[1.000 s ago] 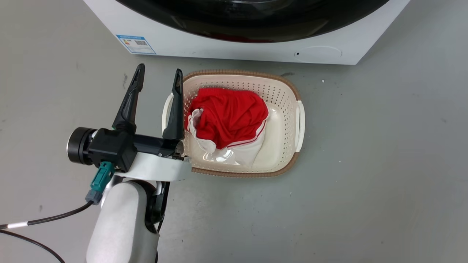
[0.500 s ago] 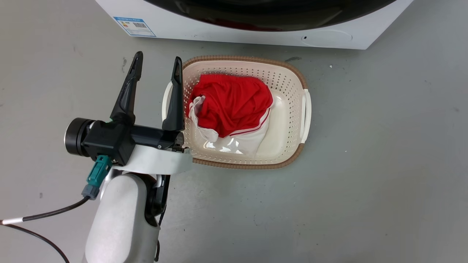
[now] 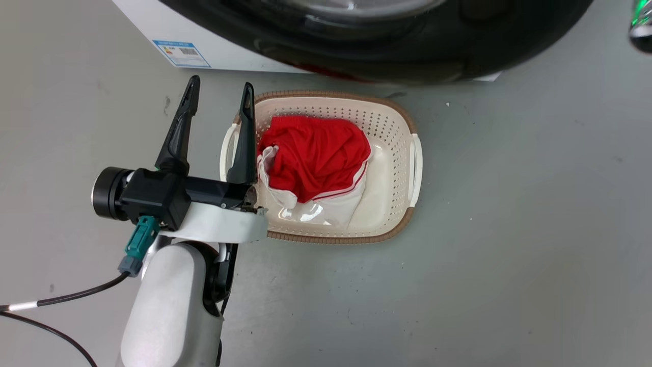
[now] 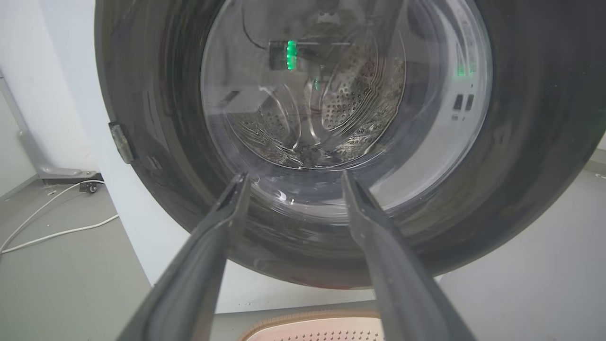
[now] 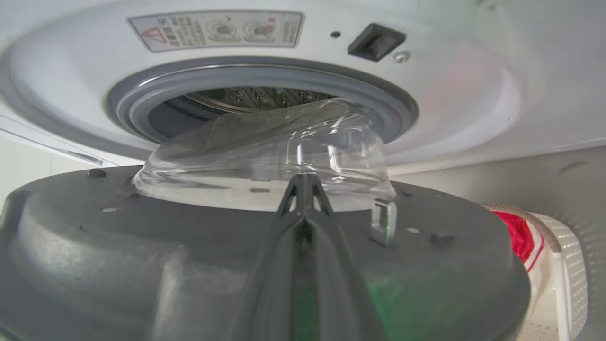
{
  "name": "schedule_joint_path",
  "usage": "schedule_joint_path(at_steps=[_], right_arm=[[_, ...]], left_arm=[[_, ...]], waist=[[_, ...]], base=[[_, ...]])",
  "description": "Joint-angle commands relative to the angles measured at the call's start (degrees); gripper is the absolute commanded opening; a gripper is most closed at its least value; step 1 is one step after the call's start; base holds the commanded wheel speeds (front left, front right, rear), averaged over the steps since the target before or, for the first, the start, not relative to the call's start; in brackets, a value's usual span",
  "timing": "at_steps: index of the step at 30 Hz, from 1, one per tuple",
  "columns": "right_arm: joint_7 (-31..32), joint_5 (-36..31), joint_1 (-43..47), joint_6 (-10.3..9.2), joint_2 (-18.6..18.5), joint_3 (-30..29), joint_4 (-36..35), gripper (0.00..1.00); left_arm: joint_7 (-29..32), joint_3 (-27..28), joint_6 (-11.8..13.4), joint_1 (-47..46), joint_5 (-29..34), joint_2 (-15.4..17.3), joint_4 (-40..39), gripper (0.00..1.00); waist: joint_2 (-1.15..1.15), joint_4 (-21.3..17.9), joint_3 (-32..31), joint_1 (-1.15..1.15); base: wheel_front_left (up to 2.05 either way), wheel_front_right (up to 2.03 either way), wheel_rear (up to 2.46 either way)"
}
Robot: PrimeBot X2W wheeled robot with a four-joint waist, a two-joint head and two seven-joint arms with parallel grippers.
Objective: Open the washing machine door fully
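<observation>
- L gripper: fingers spread wide, holding nothing, over floor just beside left handle of basket.
- basket: on floor in front of washer, red & white garment inside.
- door: ajar, gap betw. it & washer front; glass bowl partly out of grey seal.
- R gripper: fingers pressed together, lying on door's grey inner face, tips at bowl's base.

Left claw spread beside laundry basket; washing machine door above.
</observation>
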Motion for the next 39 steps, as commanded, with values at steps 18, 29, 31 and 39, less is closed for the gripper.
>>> schedule_joint_path(at_steps=[18, 29, 31, 39], right_arm=[[11.07, 4.89, 15.7, 0.14, 4.13, 1.4, -7.7, 0.0], [14.02, 6.67, 28.52, 0.09, 8.55, 3.65, -13.05, 0.0], [14.36, 6.95, 30.49, 0.09, 9.34, 4.08, -14.04, 0.0], [14.93, 7.9, 36.91, 0.09, 12.48, 5.62, -17.6, 0.0]], left_arm=[[-0.14, -0.21, -0.11, 4.89, 0.02, -0.04, 2.71, 1.0], [-0.14, -0.45, -0.4, 9.34, -0.03, -0.04, 5.1, 1.0], [-0.14, -0.43, -0.4, 10.01, -0.05, -0.04, 5.42, 1.0], [-0.14, -0.79, -0.44, 12.09, -0.28, -0.04, 6.35, 1.0]], waist=[[0.0, -1.08, -8.37, 0.0], [0.0, -0.92, -16.04, 0.0], [0.0, -0.9, -17.21, 0.0], [0.0, -0.9, -20.34, 0.0]], base=[[0.0, 0.0, 0.0], [0.0, 0.0, 0.0], [0.0, 0.0, 0.0], [0.0, 0.0, 0.0]])
